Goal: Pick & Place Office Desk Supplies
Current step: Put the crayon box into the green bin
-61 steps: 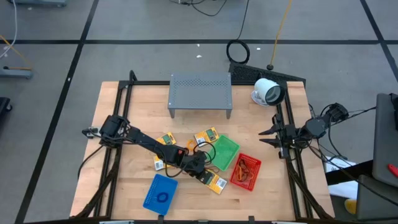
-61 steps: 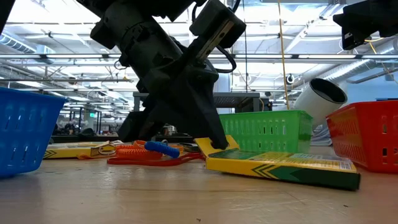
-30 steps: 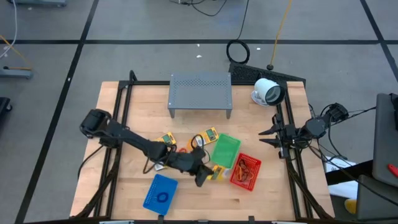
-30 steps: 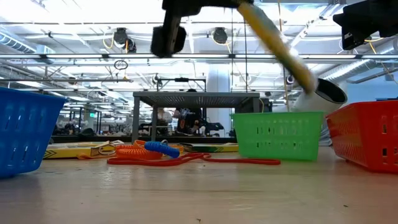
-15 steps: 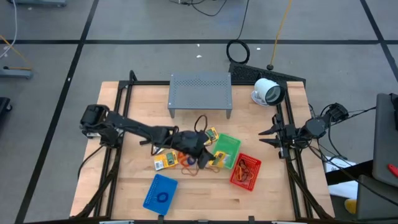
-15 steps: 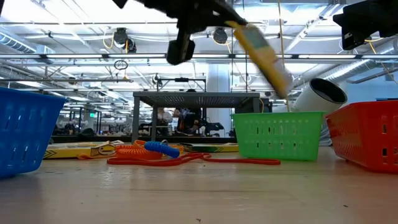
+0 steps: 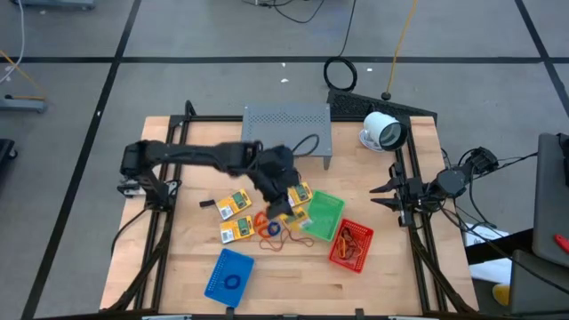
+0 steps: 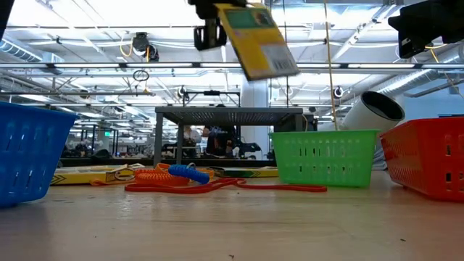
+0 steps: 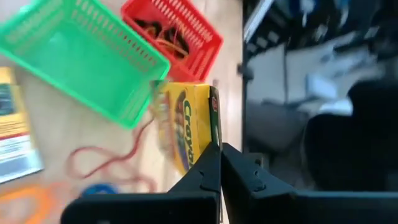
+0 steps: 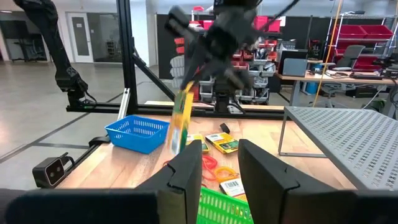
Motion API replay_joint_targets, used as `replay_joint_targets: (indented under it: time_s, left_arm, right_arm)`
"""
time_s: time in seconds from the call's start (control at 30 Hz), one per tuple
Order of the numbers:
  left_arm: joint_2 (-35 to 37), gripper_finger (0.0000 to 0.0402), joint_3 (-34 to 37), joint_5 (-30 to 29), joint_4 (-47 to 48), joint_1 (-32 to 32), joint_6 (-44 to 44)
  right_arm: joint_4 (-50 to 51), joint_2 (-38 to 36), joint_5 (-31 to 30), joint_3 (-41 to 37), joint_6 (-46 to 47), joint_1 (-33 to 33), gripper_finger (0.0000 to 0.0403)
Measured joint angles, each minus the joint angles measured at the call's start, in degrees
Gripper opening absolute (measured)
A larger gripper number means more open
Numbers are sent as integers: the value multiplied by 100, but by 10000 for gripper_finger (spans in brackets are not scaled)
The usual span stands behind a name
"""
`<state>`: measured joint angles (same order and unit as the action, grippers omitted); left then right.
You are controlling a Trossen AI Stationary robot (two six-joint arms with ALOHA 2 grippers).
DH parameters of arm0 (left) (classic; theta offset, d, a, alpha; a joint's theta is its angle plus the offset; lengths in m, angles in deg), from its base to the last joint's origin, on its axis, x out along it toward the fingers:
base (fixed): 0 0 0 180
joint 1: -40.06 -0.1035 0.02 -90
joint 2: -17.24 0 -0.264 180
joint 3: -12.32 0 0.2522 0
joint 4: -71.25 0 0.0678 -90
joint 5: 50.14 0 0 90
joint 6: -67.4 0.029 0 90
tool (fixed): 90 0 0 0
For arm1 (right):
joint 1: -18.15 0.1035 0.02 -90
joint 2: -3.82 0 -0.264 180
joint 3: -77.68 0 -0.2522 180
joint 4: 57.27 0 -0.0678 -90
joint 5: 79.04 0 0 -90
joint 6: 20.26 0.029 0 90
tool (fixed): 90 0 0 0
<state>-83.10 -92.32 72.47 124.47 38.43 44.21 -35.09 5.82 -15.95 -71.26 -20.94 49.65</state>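
My left gripper [image 7: 287, 206] hangs over the table's middle beside the green basket [image 7: 320, 216], shut on a flat yellow packet [image 8: 257, 40] that is high above the table. More yellow packets [image 7: 233, 206] [image 7: 236, 232] [image 7: 300, 191] lie flat on the wood. Orange rubber bands [image 7: 293, 236] and a blue ring [image 7: 272, 229] lie near the green basket. The red basket [image 7: 349, 244] has rubber bands in it, and the blue basket [image 7: 229, 274] has a dark ring in it. My right gripper [image 10: 225, 165] waits open at the table's right edge. My left gripper pinches the yellow packet between its two fingers [image 9: 208, 168] at one narrow end [image 9: 213, 134], the fingers lying along the packet. The packet is lifted clear of the table and tilted, its free end [image 8: 272, 65] lowest.
A grey perforated shelf [image 7: 286, 133] stands at the far middle of the table and a white mug-like cylinder on its side at the far right. Black frame rails [image 7: 413, 231] run along both sides. Bare wood lies near the table's near edge [image 7: 293, 289].
My left gripper has carried the yellow packet up and toward the table's far edge, from near the blue and red baskets to a spot beside the green basket. The wrist has turned, so the packet now shows its broad face in the low view.
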Motion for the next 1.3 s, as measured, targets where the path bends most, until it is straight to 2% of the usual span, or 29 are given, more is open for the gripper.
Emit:
replay_joint_targets:
  time_s: [0.13, 0.27, 0.53, 0.67, 0.87, 1.3]
  left_arm:
    - [-333, 0, -850, -91, 1440, -127, 946]
    - [-781, 0, -1213, -182, 1895, -209, 1453]
    - [-1181, 0, -1485, -199, 903, -342, 1872]
    - [-1181, 0, -1487, -257, 939, -235, 1997]
    - [-1212, 0, -1487, -856, 958, -108, 2073]
    - [-1730, 1, -1487, -709, 506, -49, 2205]
  right_arm:
    - [-2, 0, -1, 0, 1, 0, 97]
    - [-2, 0, 2, -1, 2, -1, 98]
    - [0, 0, 1, -2, 1, 0, 94]
    - [1, 0, 1, -2, 1, 0, 96]
    - [1, 0, 1, -2, 1, -1, 93]
    - [-1, 1, 2, -2, 0, -1, 95]
